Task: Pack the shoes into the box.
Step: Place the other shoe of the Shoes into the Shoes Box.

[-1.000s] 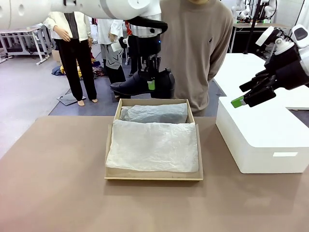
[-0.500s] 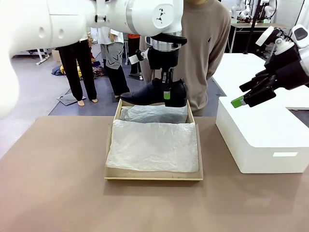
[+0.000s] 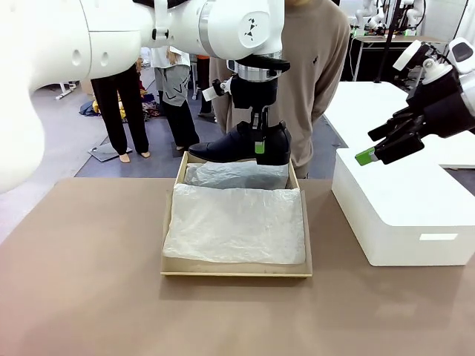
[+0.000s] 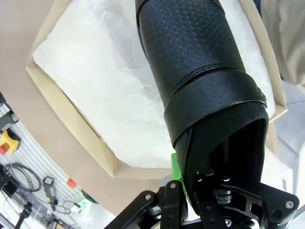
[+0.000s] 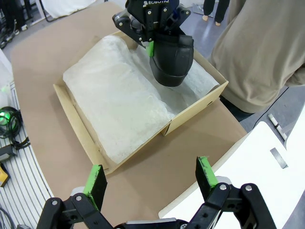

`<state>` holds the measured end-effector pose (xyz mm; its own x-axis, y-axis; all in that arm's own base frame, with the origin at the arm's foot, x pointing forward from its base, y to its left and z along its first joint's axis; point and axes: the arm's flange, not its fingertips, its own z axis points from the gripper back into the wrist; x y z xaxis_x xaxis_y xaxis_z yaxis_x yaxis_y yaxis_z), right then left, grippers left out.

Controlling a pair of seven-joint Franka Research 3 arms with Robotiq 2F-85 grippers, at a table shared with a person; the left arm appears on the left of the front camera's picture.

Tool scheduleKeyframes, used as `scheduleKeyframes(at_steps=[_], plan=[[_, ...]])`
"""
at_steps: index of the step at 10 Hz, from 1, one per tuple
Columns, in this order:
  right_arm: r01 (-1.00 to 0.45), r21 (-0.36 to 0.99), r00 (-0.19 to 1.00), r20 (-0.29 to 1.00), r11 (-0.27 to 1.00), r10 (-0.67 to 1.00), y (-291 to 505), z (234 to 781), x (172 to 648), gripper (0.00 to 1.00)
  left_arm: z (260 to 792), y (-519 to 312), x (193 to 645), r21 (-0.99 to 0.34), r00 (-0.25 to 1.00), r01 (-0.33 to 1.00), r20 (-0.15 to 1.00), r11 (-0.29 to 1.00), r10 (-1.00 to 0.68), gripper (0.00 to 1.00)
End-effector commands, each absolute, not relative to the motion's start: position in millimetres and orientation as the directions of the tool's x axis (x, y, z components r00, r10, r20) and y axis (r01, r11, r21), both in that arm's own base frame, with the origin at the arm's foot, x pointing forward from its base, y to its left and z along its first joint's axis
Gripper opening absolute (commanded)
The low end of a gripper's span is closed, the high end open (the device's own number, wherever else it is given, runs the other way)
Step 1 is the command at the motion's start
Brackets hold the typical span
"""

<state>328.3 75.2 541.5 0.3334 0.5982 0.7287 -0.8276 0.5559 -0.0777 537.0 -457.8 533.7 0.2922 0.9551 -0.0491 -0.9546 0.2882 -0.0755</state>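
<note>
Gripping the shoe [image 3: 236, 146], the left pincer [image 3: 257, 143] has shifted right over the box [image 3: 236, 271]; right pincer [image 3: 370, 146] gapes, unmoved.

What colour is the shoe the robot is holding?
The shoe is black, with a tiny bumpy pattern; the left wrist view shows it best.

Fixed front camera looks across the table [image 3: 74, 297] toward a person [image 3: 315, 67].
Left wrist camera sits close over a shoe [image 4: 190, 62]; the right looks down from farther off. All share the box [image 3: 236, 271].
</note>
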Motion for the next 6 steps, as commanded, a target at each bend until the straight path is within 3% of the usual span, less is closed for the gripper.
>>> scheduleKeyframes(at_steps=[1, 2, 6], plan=[[-0.831, -0.071, 0.329, 0.737, 0.551, 0.590, 75, 541, 329, 1.00, 534, -458, 537, -0.075, 0.292, -0.955, -0.049, 0.288, 0.955, 0.00], [-0.831, -0.071, 0.329, 0.737, 0.551, 0.590, 75, 541, 329, 1.00, 529, -461, 537, -0.089, 0.177, -0.980, 0.000, 0.176, 0.984, 0.00], [-0.831, -0.071, 0.329, 0.737, 0.551, 0.590, 75, 541, 329, 1.00, 516, -477, 537, -0.122, 0.034, -0.992, 0.042, 0.039, 0.999, 0.00]])
